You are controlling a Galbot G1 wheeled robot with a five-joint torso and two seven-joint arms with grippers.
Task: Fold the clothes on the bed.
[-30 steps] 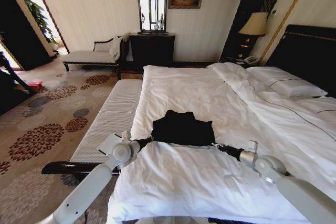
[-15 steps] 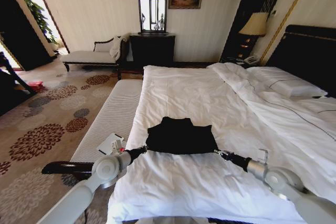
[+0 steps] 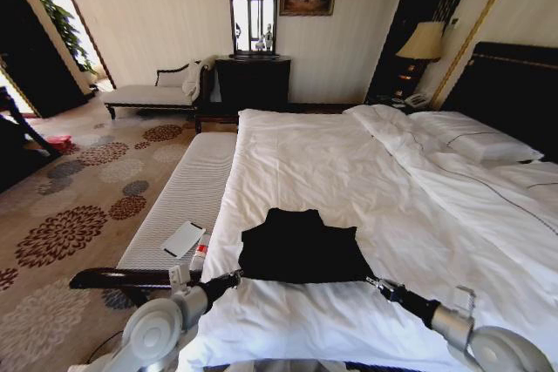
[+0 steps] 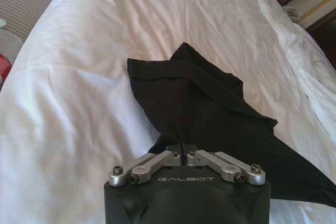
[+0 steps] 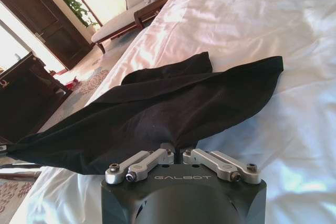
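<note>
Clothes are pinched in both grippers' closed jaws.

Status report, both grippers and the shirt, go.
Left gripper shut on T-shirt's near left corner. Right gripper shut on near right corner. Near edge stretched taut between them over the bed. Nothing in the way.

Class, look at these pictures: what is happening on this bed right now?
The robot holds a black T-shirt on the white bed with both arms. The left gripper is shut on the near left corner, the right gripper on the near right corner. The near edge is stretched between them; the rest lies on the sheet.
</note>
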